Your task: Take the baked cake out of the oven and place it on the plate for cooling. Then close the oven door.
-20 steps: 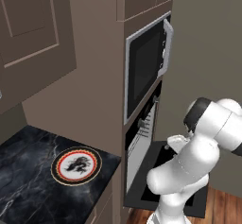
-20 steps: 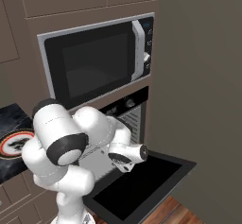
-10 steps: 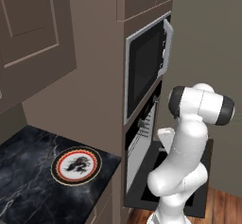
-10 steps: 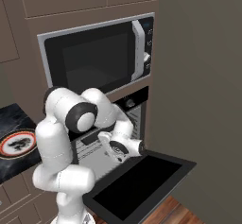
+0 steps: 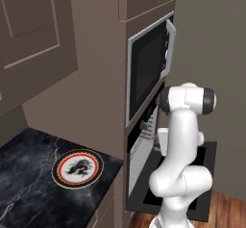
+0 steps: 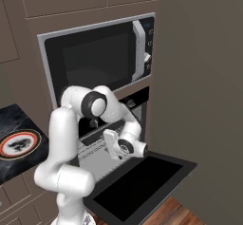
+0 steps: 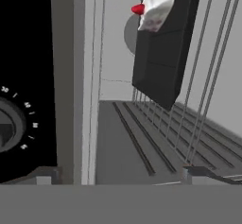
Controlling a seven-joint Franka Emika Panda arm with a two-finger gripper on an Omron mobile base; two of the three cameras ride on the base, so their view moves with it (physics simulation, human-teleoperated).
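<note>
Here, one oven (image 6: 121,124) stands with its one oven door (image 6: 142,183) dropped flat and open, the black glass panel lying at about 5 o'clock in the right base view. My jaws (image 7: 120,178) are spread wide and hold nothing; in the hand view one dark tip rises at 7 o'clock and the other at 5 o'clock, with the oven cavity between them. My hand sits at the mouth of the oven, above the open door, as the right base view shows.

One baked cake (image 7: 155,9), whitish with one red blob at its edge, appears at 1 o'clock in the hand view, resting on one dark tray (image 7: 163,53) inside the cavity. The view is rolled, so the tray hangs tilted across the frame. Wire racks (image 7: 198,90) run past it at 3 o'clock; their count I cannot tell. One round knob (image 7: 7,128) shows at 9 o'clock.

One plate (image 5: 77,168), red-and-gold rimmed with a black figure, lies on the dark marbled counter (image 5: 29,193) at 8 o'clock in the left base view, well apart from the cake. One microwave (image 6: 102,58) sits directly above the oven.
</note>
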